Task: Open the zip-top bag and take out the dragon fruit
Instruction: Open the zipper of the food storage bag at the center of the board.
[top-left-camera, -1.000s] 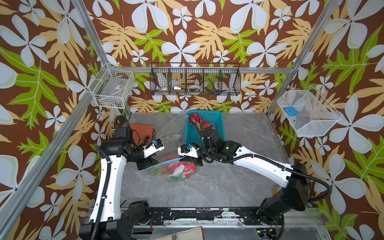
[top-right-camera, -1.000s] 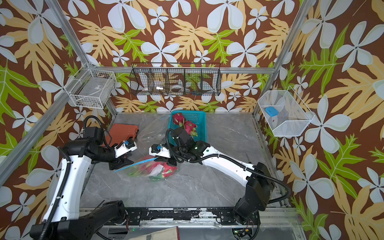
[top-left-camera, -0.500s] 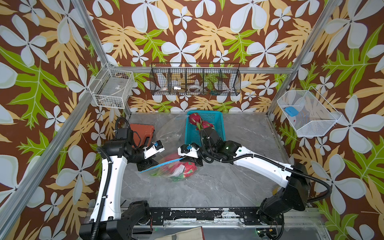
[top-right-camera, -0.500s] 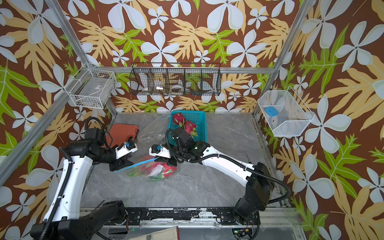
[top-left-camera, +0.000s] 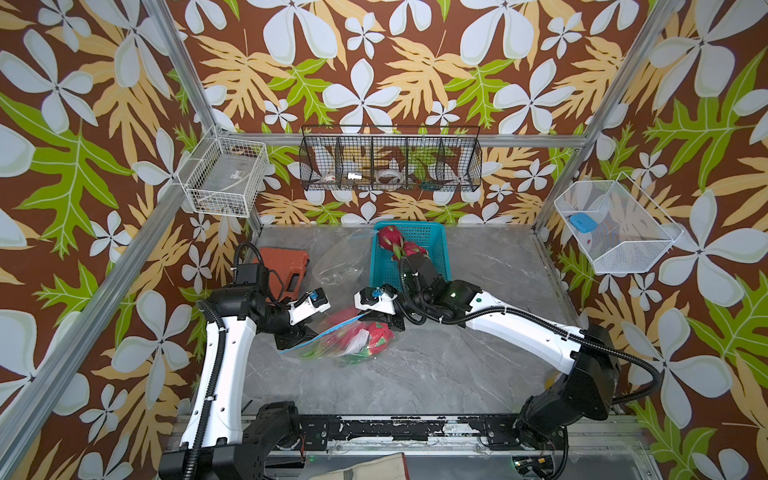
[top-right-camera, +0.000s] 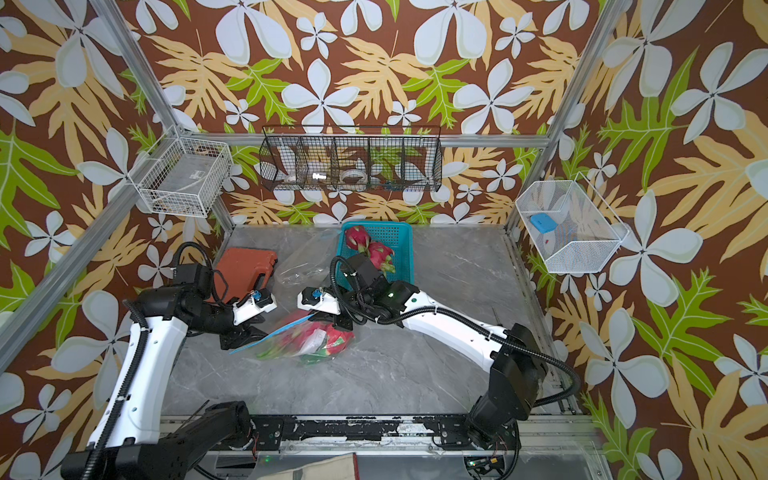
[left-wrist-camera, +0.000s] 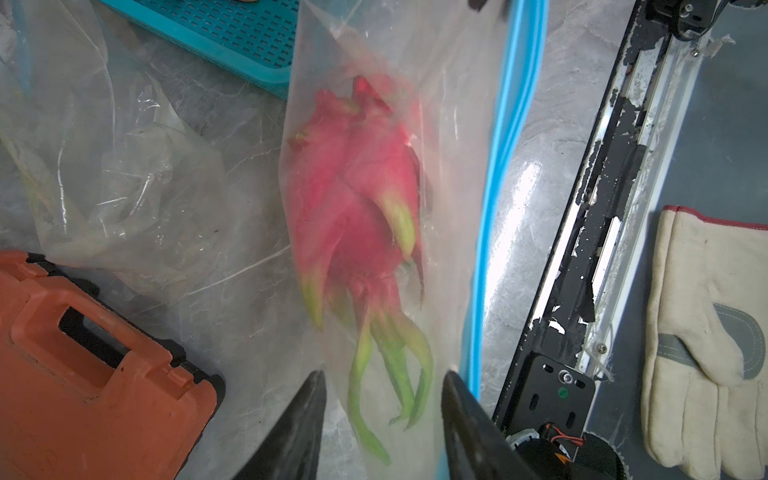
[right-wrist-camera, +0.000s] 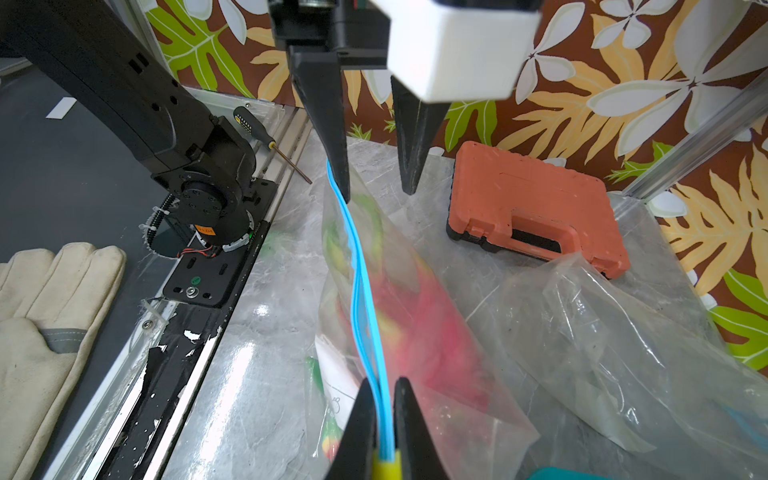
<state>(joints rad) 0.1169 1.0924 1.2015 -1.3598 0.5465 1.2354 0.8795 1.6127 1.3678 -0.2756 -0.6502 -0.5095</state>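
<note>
Clamped narrow, the right jaws pinched one end of the blue zip strip (right-wrist-camera: 360, 291) of the zip-top bag (top-left-camera: 332, 347), just above a small yellow tab (right-wrist-camera: 385, 467). At the strip's other end the left jaws stood partly apart. One finger (right-wrist-camera: 328, 124) touched the strip and the other was clear of it. In the left wrist view only loose bag film and green scale tips lay between them, and no firm hold could be made out. The strip ran between the two pairs of jaws above the grey bench (top-left-camera: 415, 374). One dragon fruit (left-wrist-camera: 357, 199), magenta with green tips, lay inside the bag; whether another lay with it could not be told. A second dragon fruit (top-right-camera: 358, 237) and a third dragon fruit (top-right-camera: 380, 253) sat touching in the teal basket (top-left-camera: 434, 249) behind the right arm. An orange case (top-left-camera: 282, 266) and an empty clear bag (top-left-camera: 340, 262) lay near.
</note>
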